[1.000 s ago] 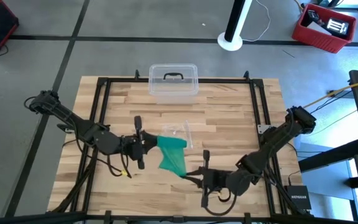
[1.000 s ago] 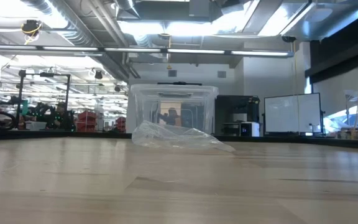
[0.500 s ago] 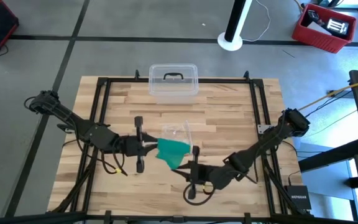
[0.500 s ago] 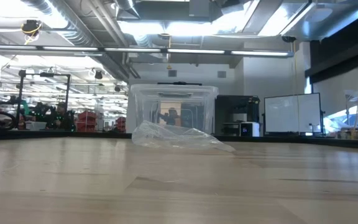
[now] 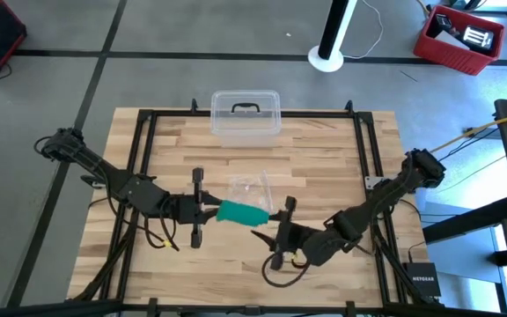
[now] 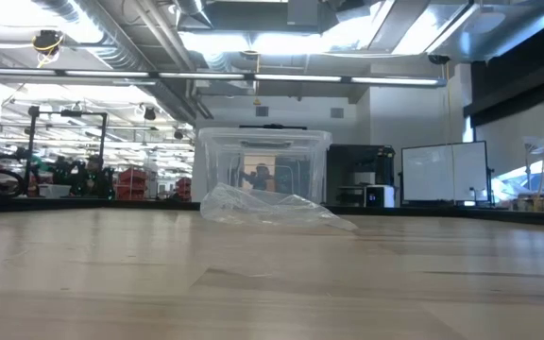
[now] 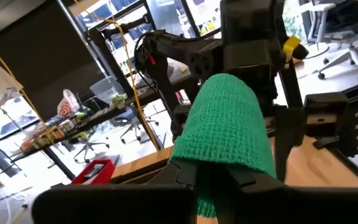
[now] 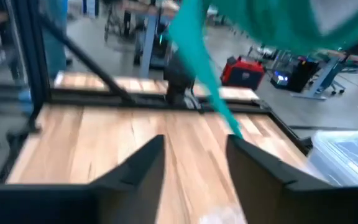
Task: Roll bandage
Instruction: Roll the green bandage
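Above a butcher-block table (image 5: 324, 158), the left gripper (image 5: 208, 211) pinches one end of the bandage (image 5: 240, 214), still a loose teal strip, while the right gripper (image 5: 267, 232), fingers parted and empty, sits beside its trailing tail, which probably remains to wind.

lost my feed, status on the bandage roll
Left gripper shut on bandage, held off table. Right gripper fingers open, bandage tail free. Plastic wrapper lies just behind.

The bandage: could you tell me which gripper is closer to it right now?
Left. The left gripper is shut on the bandage at its end. The right gripper sits just off the other end, fingers apart, not gripping it.
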Controlling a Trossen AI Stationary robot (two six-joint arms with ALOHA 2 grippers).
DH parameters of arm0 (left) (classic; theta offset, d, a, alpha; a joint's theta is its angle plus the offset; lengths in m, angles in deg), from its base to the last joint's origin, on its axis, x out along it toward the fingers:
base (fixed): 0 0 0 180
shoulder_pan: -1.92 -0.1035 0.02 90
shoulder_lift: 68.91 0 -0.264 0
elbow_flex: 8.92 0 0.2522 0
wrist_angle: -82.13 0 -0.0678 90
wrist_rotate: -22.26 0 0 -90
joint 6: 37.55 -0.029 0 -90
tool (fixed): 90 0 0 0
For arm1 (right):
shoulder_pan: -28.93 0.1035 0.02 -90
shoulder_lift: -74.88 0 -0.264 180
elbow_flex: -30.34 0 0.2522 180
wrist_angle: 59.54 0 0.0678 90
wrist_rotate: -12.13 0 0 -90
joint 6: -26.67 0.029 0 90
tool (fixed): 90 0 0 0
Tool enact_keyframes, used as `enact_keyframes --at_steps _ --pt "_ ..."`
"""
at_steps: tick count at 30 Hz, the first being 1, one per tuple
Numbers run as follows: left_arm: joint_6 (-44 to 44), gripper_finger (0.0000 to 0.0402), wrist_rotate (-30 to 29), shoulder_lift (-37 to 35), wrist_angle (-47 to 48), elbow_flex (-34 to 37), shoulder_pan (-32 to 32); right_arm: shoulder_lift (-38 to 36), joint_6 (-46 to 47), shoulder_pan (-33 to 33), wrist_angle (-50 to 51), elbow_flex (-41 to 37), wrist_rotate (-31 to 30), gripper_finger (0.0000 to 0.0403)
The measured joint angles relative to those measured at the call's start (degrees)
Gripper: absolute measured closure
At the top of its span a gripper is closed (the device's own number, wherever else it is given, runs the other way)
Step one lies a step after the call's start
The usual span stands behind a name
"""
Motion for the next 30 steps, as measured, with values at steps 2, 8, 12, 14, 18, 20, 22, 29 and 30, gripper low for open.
enact_keyframes --at_steps 2,8,12,14,18,20,22,29,30 --pt "-0.7 0.0389 -0.81 0.0 0.01 0.0 0.0 -1.01 2.09 0.95 4.22 0.0 0.01 0.0191" --pt "-0.73 0.0389 -1.44 0.0 0.01 0.0 -0.26 0.09 7.23 2.08 4.01 -1.84 -4.98 0.0156" --pt "-0.73 0.0389 -1.46 0.0 0.02 0.0 -0.28 2.5 3.43 0.79 -8.03 -4.01 -4.78 0.0167" --pt "-0.79 0.0389 -1.46 0.0 0.08 0.0 -0.28 3.5 0.76 0.05 -13.37 -4.17 -2.97 0.0177" --pt "-0.88 0.0389 -1.44 0.0 0.15 0.0 -0.28 4.3 -3.45 -0.44 -18.14 -4.17 -2.52 0.0201" --pt "-0.83 0.0389 -1.46 0.0 0.15 0.0 -0.28 4.26 -4.06 -1.0 -19.23 -4.14 -2.64 0.0212" --pt "-0.8 0.0389 -1.46 0.0 0.15 0.0 -0.28 4.26 -5.21 -1.48 -19.48 -4.13 -2.92 0.0221" --pt "-1.17 0.0389 -1.46 0.0 0.11 0.0 -0.28 4.26 -7.45 -3.13 -19.7 -4.13 0.54 0.0238" --pt "-1.17 0.0389 -1.46 0.0 0.13 0.0 -0.28 4.26 -8.38 -3.39 -20.03 -4.13 0.62 0.0241"
